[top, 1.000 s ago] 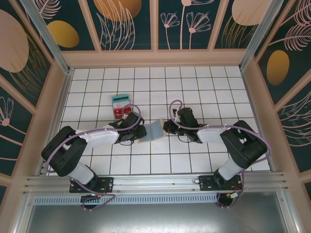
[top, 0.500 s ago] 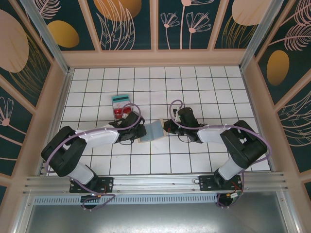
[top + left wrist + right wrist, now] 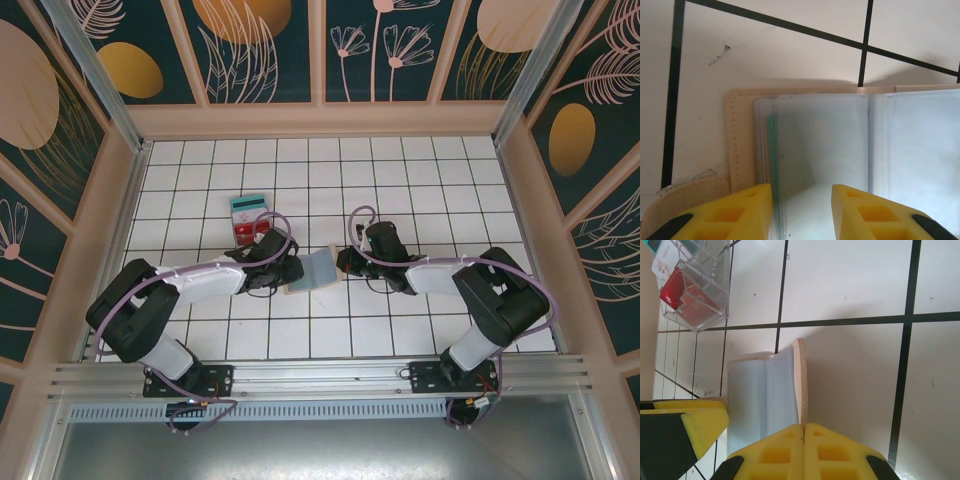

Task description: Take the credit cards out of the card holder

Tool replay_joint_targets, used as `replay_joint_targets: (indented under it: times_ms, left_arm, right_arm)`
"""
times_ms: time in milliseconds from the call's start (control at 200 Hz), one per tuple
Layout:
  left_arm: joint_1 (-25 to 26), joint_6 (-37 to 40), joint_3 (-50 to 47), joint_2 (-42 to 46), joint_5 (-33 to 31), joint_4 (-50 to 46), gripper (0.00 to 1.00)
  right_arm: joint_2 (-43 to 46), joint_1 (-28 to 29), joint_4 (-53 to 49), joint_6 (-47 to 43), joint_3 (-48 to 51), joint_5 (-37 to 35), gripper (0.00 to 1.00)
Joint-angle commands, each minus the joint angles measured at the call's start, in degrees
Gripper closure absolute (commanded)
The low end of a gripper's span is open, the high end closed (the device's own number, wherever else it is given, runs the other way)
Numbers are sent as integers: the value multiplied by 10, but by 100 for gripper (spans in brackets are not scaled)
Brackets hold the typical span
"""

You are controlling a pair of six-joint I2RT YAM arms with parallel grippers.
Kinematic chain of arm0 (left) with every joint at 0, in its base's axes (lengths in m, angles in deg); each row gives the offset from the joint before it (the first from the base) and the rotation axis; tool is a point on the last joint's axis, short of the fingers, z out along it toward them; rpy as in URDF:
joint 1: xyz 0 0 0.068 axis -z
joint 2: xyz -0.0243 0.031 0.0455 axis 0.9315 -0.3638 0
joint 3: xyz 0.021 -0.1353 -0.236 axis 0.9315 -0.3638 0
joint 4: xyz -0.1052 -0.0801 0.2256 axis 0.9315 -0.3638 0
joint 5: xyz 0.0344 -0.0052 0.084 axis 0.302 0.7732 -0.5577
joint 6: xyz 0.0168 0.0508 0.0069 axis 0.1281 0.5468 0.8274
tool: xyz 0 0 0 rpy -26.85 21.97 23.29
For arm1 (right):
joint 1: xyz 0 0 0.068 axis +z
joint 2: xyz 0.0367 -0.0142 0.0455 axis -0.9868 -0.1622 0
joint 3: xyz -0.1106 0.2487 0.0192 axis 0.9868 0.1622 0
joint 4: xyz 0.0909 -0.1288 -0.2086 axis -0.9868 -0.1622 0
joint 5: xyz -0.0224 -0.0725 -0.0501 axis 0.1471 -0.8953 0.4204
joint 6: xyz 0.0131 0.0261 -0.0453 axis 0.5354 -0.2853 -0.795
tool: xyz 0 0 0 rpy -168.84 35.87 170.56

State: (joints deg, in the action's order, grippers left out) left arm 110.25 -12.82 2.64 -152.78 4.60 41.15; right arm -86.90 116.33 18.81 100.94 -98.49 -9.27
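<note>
At the far left, at 10 o'clock from the card holder (image 3: pixel 318 270), a clear box (image 3: pixel 248 220) sits on the table (image 3: pixel 400 180). A red card (image 3: pixel 677 287) is inside it.

Next is the left claw (image 3: pixel 801 190), at the holder's 9 o'clock side. Its yellow fingers (image 3: pixel 745 212) are apart, one at the left edge of the clear pockets (image 3: pixel 820 150) and one over the left pocket. I cannot tell if they touch the plastic.

The card holder lies open in the middle of the table. A thin green edge (image 3: pixel 771 150) peeks out of one pocket. It may be a card left inside.

At the holder's 3 o'clock side, the right claw (image 3: pixel 804 428) is shut tight on the tan cover (image 3: pixel 800 380).

A card is likely light, thin, stiff and slippery. The pockets look soft and floppy. I think the best place to pinch is the card's bare edge, while the other claw holds the cover down.
</note>
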Motion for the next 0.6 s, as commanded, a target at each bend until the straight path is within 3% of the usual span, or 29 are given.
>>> replay_joint_targets:
  times_ms: [0, 195, 596]
  left_arm:
    - [-2, 11, 1, -10, 18, 19, 62]
    - [-2, 18, -4, -14, 39, 40, 63]
    - [-1, 28, 0, -3, 105, 114, 50]
  right_arm:
    - [-10, -3, 8, 2, -4, 8, 100]
    - [-14, -2, 8, 3, -9, 8, 100]
    - [-12, 1, 10, 9, -5, 4, 100]
